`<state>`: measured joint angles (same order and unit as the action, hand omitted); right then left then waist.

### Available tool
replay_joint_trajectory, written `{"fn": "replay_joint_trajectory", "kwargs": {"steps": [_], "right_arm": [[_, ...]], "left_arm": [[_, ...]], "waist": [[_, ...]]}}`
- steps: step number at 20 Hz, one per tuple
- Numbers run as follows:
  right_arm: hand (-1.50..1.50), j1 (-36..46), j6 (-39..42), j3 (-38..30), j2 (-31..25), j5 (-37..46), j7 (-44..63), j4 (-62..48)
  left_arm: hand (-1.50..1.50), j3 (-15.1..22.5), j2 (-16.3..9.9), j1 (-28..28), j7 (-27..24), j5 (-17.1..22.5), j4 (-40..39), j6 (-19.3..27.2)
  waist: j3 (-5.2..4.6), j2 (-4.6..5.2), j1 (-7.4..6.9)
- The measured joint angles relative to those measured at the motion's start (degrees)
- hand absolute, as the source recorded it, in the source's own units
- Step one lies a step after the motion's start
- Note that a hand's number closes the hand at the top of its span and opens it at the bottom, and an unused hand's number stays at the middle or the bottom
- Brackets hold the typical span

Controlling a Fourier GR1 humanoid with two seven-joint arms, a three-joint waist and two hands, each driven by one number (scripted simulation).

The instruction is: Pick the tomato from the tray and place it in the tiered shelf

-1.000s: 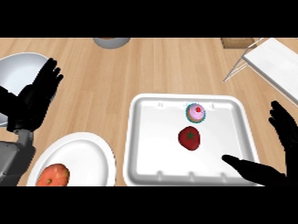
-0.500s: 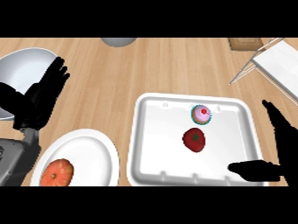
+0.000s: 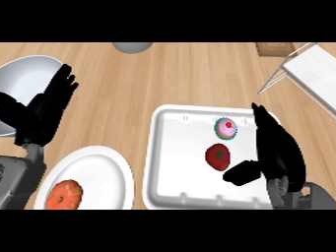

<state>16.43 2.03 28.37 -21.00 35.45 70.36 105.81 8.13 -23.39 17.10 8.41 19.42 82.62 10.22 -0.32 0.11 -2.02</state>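
- Head view: the tomato lies in the white tray, not yet lifted, just beside the thumb of the right hand and touching none of its fingers, which stretch straight and released along the tray's right side.
- A pink-iced cupcake sits just beyond the tomato, near those fingertips. Closing without care could, in my judgement, knock it or gather it in with the tomato.
- The tomato is round and would likely roll away across the tray if the thumb nudges it before the fingers wrap round.
- The tiered shelf stands well apart, beyond and outboard of the fingertips. Its slanted wire frame is well clear of the hand.
- The left hand rests open, fingers up, over a grey bowl on the bench, above a plate carrying an orange fruit. It holds nothing and poses little risk.
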Motion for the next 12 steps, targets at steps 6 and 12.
{"fn": "replay_joint_trajectory", "kwargs": {"steps": [6,12], "right_arm": [[-1.50,3.1,3.8,0.4,5.6,2.7,0.9,-7.7],[-1.50,4.6,6.7,-0.5,11.8,6.4,1.0,-12.7]], "left_arm": [[0.00,-0.4,0.4,-0.3,0.2,-0.5,-0.1,0.6],[0.00,-1.6,-0.3,-1.2,0.6,-0.1,0.6,0.1]], "waist": [[0.07,-0.15,0.82],[0.13,-0.31,1.50]]}}
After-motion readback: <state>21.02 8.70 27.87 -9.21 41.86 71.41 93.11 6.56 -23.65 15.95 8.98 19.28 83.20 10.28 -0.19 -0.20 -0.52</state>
